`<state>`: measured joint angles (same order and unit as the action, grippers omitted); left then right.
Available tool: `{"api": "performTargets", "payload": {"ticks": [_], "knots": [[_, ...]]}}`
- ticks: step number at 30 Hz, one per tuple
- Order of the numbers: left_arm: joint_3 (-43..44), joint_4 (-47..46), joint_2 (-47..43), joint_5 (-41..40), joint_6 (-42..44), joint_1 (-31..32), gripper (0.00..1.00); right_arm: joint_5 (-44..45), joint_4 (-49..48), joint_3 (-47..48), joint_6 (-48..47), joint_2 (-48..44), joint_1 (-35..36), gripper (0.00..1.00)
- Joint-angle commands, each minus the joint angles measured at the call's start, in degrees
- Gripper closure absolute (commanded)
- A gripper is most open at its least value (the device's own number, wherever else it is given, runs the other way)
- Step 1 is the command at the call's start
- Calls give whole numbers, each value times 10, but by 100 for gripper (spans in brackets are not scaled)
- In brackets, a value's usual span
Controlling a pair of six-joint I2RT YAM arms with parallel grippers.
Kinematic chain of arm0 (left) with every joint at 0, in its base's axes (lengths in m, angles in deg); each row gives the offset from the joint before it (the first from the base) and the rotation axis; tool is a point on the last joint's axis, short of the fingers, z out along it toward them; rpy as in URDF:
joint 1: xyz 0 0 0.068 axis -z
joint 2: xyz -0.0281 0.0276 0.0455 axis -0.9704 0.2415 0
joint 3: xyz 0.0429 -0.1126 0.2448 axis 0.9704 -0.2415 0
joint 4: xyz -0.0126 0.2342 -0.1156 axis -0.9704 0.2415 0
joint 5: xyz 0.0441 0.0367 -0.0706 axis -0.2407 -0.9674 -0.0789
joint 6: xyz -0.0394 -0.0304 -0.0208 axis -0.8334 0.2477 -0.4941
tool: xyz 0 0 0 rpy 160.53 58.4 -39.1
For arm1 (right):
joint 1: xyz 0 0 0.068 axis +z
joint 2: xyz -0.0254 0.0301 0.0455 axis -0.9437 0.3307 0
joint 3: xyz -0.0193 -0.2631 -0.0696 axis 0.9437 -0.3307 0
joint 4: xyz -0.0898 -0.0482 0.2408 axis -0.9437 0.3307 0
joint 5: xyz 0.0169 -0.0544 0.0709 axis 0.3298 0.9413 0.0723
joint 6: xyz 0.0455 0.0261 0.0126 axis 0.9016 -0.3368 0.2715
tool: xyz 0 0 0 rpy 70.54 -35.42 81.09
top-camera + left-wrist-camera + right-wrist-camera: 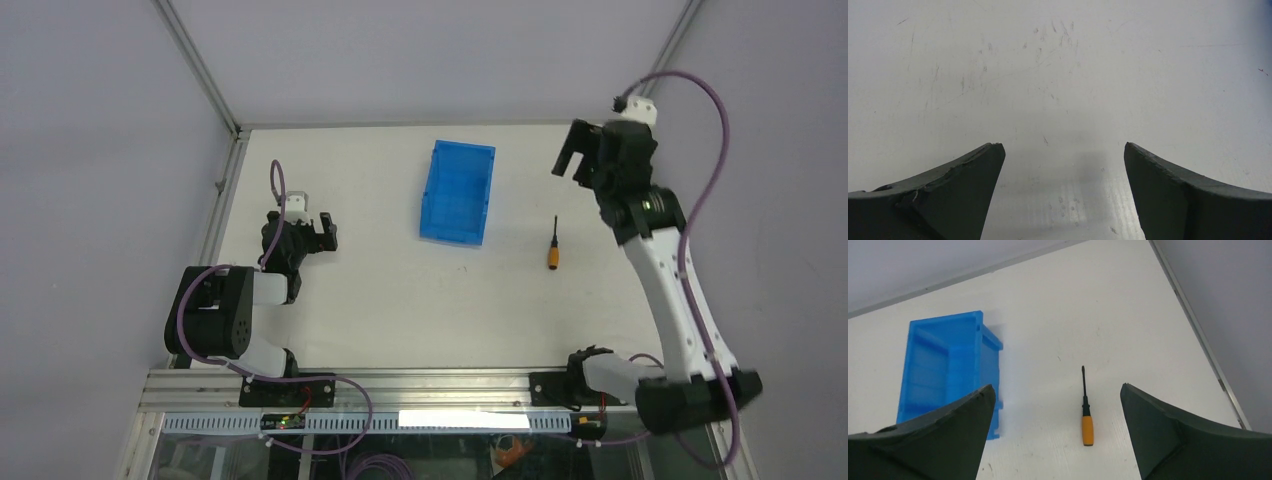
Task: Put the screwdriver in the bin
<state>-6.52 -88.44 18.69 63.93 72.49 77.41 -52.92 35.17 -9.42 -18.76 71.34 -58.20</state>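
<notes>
the screwdriver (553, 247) lies flat on the table (400, 300), out at the bin's (452, 228) 4 o'clock and well apart from it, orange handle toward 6, black shaft toward 12. the right gripper (570, 165) hangs high at the screwdriver's 12 o'clock, jaws released and spread wide. the left gripper (326, 228) sits low at the bin's 9 o'clock, jaws parted too, over scratched tabletop.
</notes>
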Motion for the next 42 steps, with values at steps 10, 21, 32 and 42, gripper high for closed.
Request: {"api": "performTargets", "payload": {"ticks": [10, 21, 32, 42], "knots": [[11, -29, -4, 15, -4, -6, 1, -187, 215, 148, -23, 470, -90, 6], [11, -29, -5, 16, -4, -6, 1, -180, 135, 75, -18, 576, -102, 54], [11, -29, -4, 15, -4, -6, 1, -182, 360, 281, -51, 545, -103, 100], [11, -29, -4, 15, -4, -6, 1, -261, 505, 512, -37, 571, -103, 100]]}}
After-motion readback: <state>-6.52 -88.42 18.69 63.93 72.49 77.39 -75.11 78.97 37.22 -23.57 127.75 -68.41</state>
